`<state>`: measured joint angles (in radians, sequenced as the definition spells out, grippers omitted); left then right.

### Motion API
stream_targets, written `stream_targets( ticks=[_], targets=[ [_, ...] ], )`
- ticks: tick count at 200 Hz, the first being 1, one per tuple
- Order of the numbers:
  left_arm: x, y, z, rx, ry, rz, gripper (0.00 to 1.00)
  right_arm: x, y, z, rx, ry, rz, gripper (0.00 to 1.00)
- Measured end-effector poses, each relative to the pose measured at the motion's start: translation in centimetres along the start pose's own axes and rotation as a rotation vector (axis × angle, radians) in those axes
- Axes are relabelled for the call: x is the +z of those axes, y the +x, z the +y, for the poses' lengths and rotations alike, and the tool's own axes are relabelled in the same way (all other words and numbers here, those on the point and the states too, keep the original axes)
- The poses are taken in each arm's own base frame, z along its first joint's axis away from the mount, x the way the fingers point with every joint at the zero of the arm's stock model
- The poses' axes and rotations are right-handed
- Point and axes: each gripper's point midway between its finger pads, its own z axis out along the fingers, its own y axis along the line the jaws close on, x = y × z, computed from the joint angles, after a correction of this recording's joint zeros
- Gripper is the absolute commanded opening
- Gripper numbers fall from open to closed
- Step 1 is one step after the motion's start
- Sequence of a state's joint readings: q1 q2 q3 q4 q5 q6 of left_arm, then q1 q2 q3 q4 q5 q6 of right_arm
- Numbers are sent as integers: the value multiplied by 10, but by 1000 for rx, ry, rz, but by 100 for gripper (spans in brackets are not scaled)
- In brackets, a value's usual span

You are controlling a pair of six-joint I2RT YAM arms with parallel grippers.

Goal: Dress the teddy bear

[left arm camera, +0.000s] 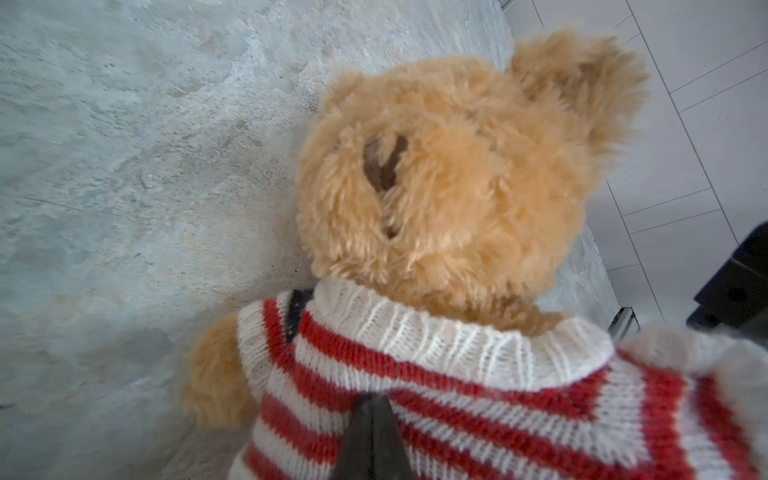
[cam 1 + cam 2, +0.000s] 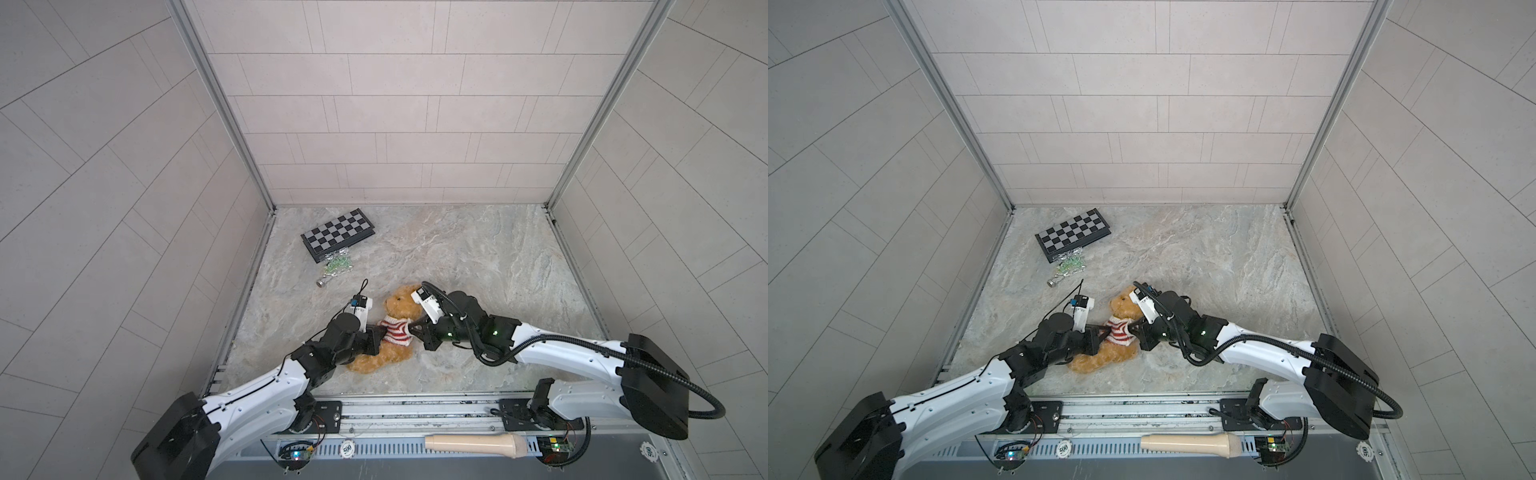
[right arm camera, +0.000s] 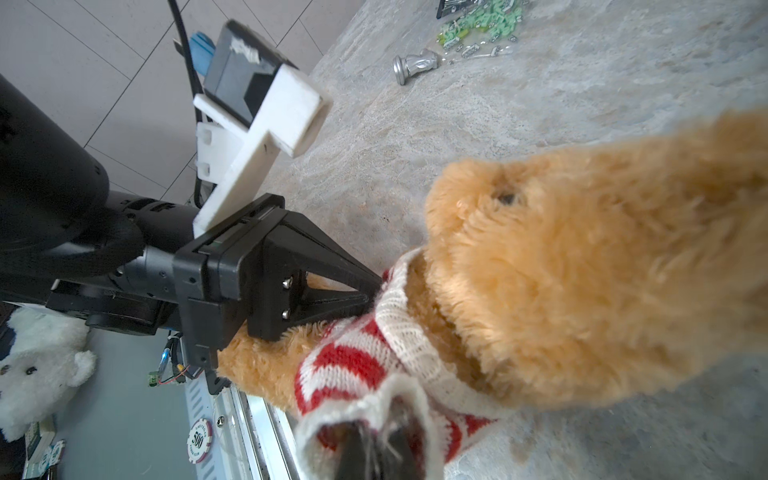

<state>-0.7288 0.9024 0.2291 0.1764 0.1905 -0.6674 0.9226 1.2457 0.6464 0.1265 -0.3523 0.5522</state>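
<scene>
Here's the small fluffy golden-tan plush teddy bear (image 2: 400, 306) (image 2: 1124, 307) (image 1: 449, 174) (image 3: 582, 270), lying on the pale marble-patterned tabletop (image 2: 478, 270) (image 2: 1204, 270). In both top views it sits toward 7 o'clock of the table's middle, head pointing to 1 o'clock and legs trailing to 7 o'clock.

The red-and-white striped knit sweater (image 2: 394, 331) (image 2: 1121, 333) (image 1: 457, 395) (image 3: 353, 365) is on! Its white ribbed collar rings the neck and one furry arm pokes out of a sleeve in the left wrist view. Belly and legs lie bare below the hem.

The left gripper (image 2: 380, 330) (image 2: 1106, 329) (image 1: 370, 415) (image 3: 374, 291) comes in at the bear's 9 o'clock with its black fingers pressed together, nipping the sweater at the shoulder. The right gripper (image 2: 411, 330) (image 2: 1133, 328) (image 3: 374, 440) is opposite at 3 o'clock, fingers squeezed tight on the white cuff of the other sleeve. Whether an arm fills that sleeve, I can't tell.

Up at 11 o'clock from the bear rests a folded black-and-white chequered chessboard (image 2: 338, 235) (image 2: 1073, 235). Just at its near edge is a clear bag of small green pieces (image 2: 337, 266) (image 2: 1070, 264) (image 3: 478, 20). A silver chess piece (image 2: 323, 282) (image 2: 1054, 282) (image 3: 415, 66) lies tipped over beside that.
</scene>
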Motion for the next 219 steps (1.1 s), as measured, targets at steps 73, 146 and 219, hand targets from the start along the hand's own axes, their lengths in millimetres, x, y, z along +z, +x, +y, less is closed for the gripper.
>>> stream_targets(
  ticks=[73, 146, 219],
  targets=[
    [-39, -39, -59, 55, 31, -39, 47, -24, -19, -34, 73, 197, -172, 0],
    [-28, -14, -105, -11, 90, 12, 46, -36, -40, -44, 93, 273, -285, 0],
    [7, -26, -113, -98, 88, -67, 37, -41, -38, -44, 129, 253, -319, 0]
  ],
)
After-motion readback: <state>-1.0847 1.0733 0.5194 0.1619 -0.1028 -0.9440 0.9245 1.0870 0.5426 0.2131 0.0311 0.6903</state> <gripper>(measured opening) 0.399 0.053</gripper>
